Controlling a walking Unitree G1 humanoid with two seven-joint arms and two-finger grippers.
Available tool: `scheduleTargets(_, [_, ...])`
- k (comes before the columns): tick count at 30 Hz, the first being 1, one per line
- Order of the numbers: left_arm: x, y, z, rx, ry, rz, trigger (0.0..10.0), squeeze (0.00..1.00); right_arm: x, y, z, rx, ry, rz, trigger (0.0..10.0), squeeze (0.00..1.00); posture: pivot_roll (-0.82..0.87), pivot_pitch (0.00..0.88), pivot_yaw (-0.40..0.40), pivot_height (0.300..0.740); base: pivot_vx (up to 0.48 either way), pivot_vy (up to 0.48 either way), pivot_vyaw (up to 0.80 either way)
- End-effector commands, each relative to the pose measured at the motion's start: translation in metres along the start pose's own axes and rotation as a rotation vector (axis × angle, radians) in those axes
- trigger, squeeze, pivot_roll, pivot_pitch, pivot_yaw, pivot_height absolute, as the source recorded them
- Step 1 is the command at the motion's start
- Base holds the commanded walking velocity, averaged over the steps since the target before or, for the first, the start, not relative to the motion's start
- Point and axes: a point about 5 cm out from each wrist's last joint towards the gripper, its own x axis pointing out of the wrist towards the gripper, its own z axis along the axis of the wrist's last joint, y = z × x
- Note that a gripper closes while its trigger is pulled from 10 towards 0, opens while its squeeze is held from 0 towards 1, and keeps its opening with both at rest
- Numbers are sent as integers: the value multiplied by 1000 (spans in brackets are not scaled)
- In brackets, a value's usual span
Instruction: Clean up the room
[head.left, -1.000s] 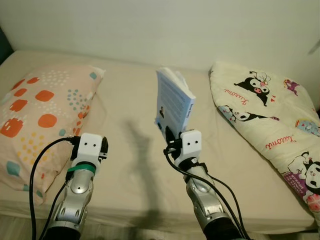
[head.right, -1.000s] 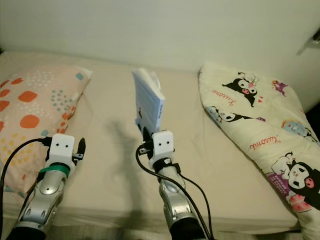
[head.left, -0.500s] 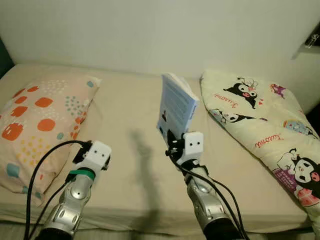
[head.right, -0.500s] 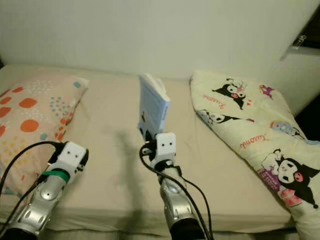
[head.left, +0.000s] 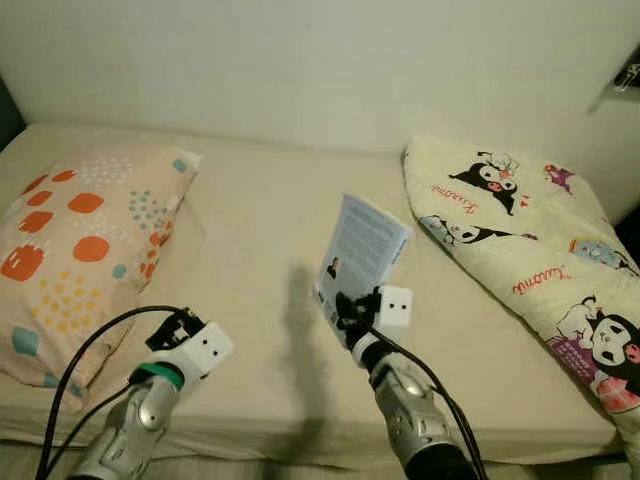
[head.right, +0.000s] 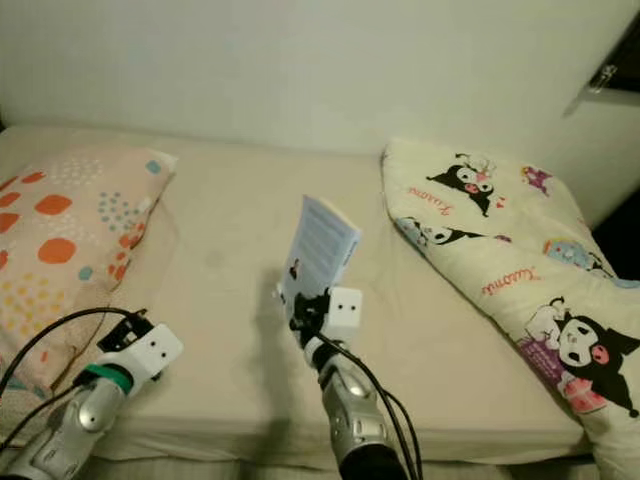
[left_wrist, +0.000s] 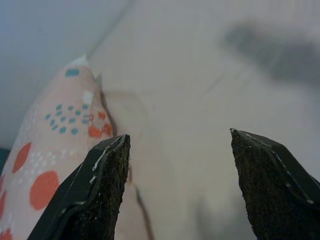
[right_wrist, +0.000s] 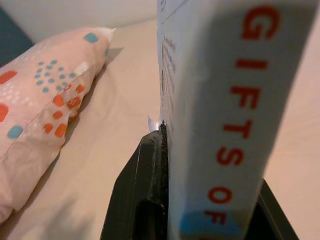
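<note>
A pale blue paperback book (head.left: 362, 253) stands upright above the middle of the beige bed (head.left: 260, 230), tilted a little to the right. My right gripper (head.left: 345, 310) is shut on its lower edge. In the right wrist view the book's spine (right_wrist: 235, 115) with red letters sits between the black fingers (right_wrist: 142, 200). My left gripper (head.left: 172, 326) hovers low over the bed's front left part, near the pillow. The left wrist view shows its fingers (left_wrist: 95, 195) spread open with nothing between them.
An orange-spotted pillow (head.left: 75, 230) lies on the left of the bed. A folded cartoon-print quilt (head.left: 530, 250) covers the right side. A white wall (head.left: 320, 60) rises behind the bed. The bed's front edge (head.left: 290, 440) runs under my forearms.
The book has come lower and nearer in my right gripper and leans more to the right. My left arm has dropped and turned inward. The camera view has shifted slightly.
</note>
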Motion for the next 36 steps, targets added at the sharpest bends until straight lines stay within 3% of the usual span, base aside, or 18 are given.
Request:
scheduleTargets(1, [-3, -4, 1, -32, -12, -7, 10000, 0, 2, 3, 1, -26, -8, 26, 10000, 0, 135, 65, -43, 740, 0, 0, 0])
scheduleTargets(7, [-2, -4, 7, -65, -24, 9, 10000, 0, 11, 14, 0, 76, 5, 39, 10000, 0, 138, 75, -41, 740, 0, 0, 0])
scheduleTargets(9, [-2, -5, 11, -79, -39, 13, 10000, 0, 14, 18, 7, -35, -35, 48, 10000, 0, 139, 81, -38, 740, 0, 0, 0])
scheduleTargets(10, [-2, -5, 11, -79, -39, 13, 10000, 0, 14, 18, 7, -35, -35, 48, 10000, 0, 139, 81, -38, 740, 0, 0, 0])
scheduleTargets(12, [-3, -6, 14, -95, -58, 13, 10000, 0, 15, 23, 14, -179, -79, 70, 10000, 0, 141, 81, -38, 740, 0, 0, 0])
scheduleTargets(13, [-3, -6, 14, -95, -58, 13, 10000, 0, 15, 23, 14, -179, -79, 70, 10000, 0, 141, 81, -38, 740, 0, 0, 0])
scheduleTargets(15, [-4, -7, 16, -136, -61, 18, 10000, 0, 14, 24, 19, -270, -118, 77, 10000, 0, 136, 80, -39, 735, 0, 0, 0])
scheduleTargets(30, [1, -3, 19, -190, -58, 40, 10000, 0, 10, 39, 27, -370, -225, 164, 10000, 0, 122, 65, -35, 680, 0, 0, 0])
scheduleTargets(36, [3, 0, 21, -194, -62, 53, 10000, 0, 8, 39, 28, -504, -240, 197, 10000, 0, 123, 60, -37, 655, 0, 0, 0])
